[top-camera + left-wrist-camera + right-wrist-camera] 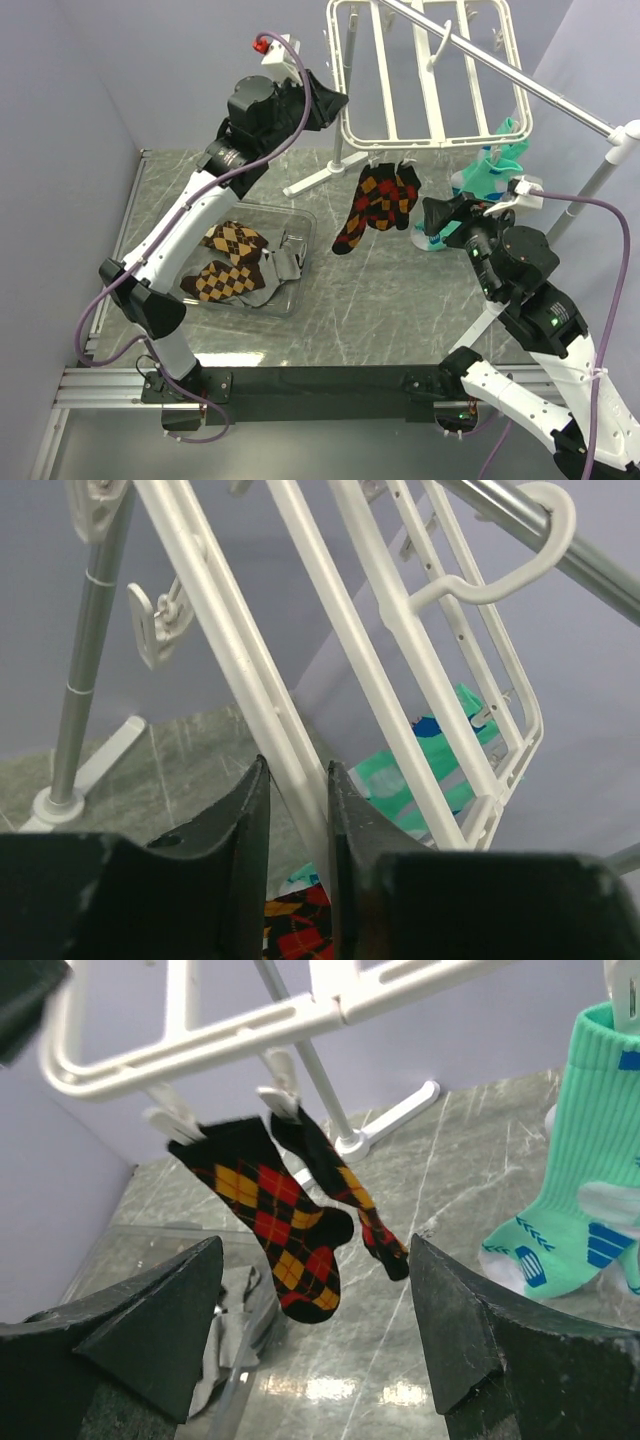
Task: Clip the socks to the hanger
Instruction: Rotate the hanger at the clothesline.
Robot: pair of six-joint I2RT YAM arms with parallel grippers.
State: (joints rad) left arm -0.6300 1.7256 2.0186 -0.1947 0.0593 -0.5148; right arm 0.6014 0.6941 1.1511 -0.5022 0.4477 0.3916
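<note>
Down on the counter (400, 300), a clear plastic bin (280, 208) holds brown-and-orange argyle socks (232, 258) lying beside crumpled grey fabric (282, 265). Above, the white hanger (430, 75) hangs by its hook from a silver pole (560, 101). Two red-and-black argyle socks (380, 205) dangle from clips on its near rim, and mint-green socks (495, 165) hang by its right corner. The left gripper (297, 780) pinches the hanger's rim bar between nearly closed fingers. The right gripper (315, 1250) is spread wide and empty, near the hanging socks.

White arms (190, 215) with black joints (255, 105) trail purple cables (292, 105).
</note>
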